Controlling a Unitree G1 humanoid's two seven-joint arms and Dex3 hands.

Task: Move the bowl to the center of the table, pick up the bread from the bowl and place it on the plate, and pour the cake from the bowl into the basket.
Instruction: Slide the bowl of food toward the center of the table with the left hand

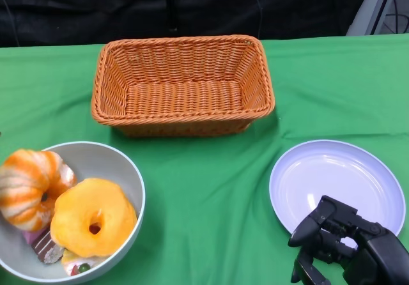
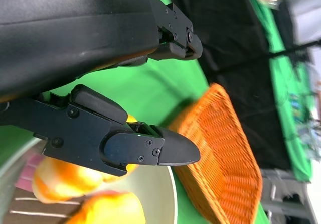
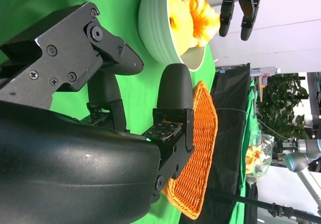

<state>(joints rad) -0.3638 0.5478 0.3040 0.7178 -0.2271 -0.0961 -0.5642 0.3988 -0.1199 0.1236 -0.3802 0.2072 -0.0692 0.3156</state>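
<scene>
We see the bowl [image 1: 121, 170] off-centre; the left hand [image 2: 125, 143] hovers open and the right hand [image 1: 339, 240] nearly closed, both empty.

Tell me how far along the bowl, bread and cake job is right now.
Nothing looks done. The grey bowl still sits at the table's left edge with the orange bread rolls and cake slice inside. The left hand hangs open above the bowl; the right hand is empty over the white plate. The woven orange basket holds nothing. All three steps remain.
</scene>
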